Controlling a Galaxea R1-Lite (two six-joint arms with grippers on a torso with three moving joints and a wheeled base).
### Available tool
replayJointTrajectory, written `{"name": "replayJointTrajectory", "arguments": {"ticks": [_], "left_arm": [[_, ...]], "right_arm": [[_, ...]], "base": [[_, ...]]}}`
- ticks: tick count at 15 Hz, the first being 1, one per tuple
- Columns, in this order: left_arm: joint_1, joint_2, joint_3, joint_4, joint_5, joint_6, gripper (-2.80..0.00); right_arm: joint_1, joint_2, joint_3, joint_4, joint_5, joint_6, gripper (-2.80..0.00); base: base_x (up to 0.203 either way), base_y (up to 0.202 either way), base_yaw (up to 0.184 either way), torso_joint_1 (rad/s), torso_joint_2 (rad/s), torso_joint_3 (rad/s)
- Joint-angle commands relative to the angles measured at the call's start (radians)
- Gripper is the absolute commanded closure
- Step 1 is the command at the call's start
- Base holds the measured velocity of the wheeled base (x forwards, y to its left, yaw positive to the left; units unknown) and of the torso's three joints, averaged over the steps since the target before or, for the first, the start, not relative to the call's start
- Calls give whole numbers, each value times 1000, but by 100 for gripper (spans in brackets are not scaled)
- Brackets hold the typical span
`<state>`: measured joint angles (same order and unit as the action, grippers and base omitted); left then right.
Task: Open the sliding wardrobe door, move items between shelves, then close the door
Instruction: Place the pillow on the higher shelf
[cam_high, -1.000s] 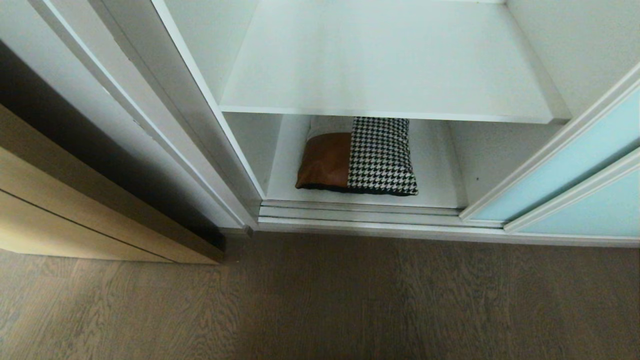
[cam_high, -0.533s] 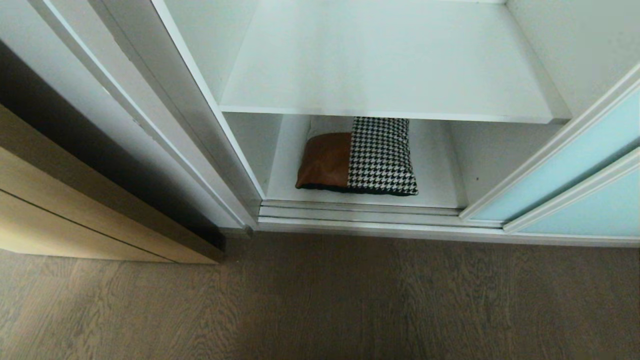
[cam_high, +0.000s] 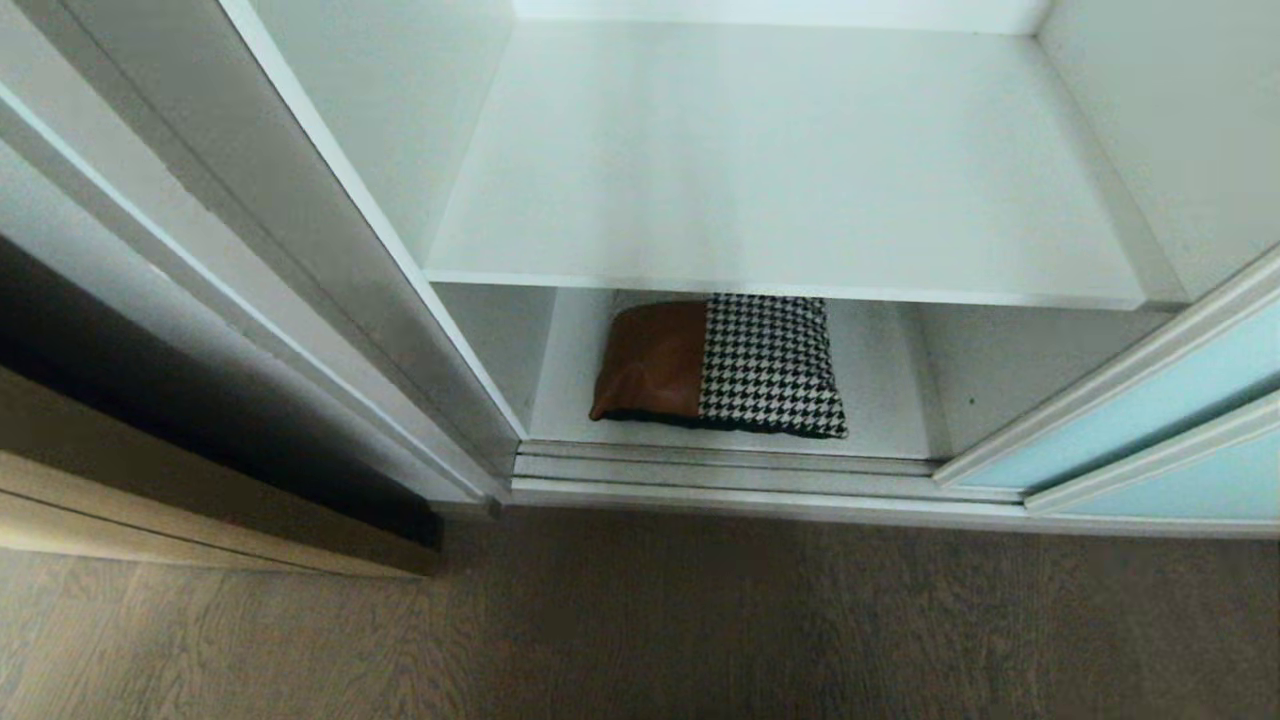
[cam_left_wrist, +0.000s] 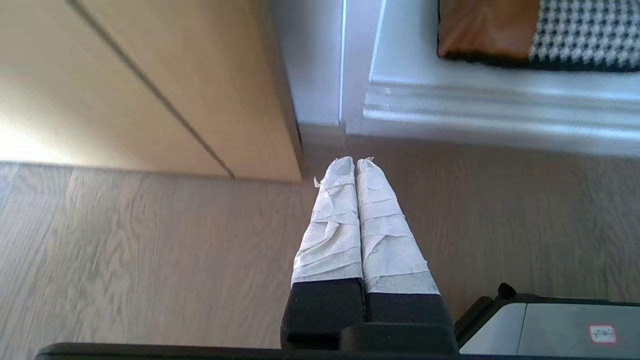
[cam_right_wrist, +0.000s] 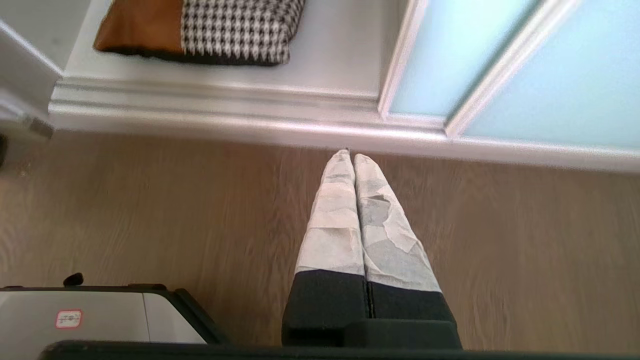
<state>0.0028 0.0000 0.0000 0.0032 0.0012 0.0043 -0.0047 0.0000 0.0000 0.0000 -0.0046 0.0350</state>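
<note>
Door (cam_high: 1120, 410) stands open; cushion (cam_high: 720, 365) lies on the lower shelf (cam_high: 880, 400); both end effectors (cam_left_wrist: 355, 161) (cam_right_wrist: 346, 154) closed, empty; next, reach for the cushion.

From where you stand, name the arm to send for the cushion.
Probably left: the left gripper, shut over the floor, points nearer the cushion's brown end; the right gripper sits toward the sliding door.

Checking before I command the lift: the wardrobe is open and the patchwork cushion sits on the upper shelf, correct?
Not quite. The wardrobe is open, but the patchwork cushion lies on the bottom shelf, beneath the upper shelf, which is bare. The head view shows it.
</note>
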Motion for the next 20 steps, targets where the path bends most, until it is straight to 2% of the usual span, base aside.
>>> {"name": "replayJointTrajectory", "arguments": {"ticks": [1,5,20], "left_arm": [[0,2,2,0,0,0,0],[0,2,2,0,0,0,0],[0,2,2,0,0,0,0]], "right_arm": [[0,0,1,0,0,0,0],[0,0,0,0,0,0,0],[0,0,0,0,0,0,0]], "base": [[198,0,3,2,5,2],[164,0,2,5,6,0],[0,0,0,0,0,0]]}}
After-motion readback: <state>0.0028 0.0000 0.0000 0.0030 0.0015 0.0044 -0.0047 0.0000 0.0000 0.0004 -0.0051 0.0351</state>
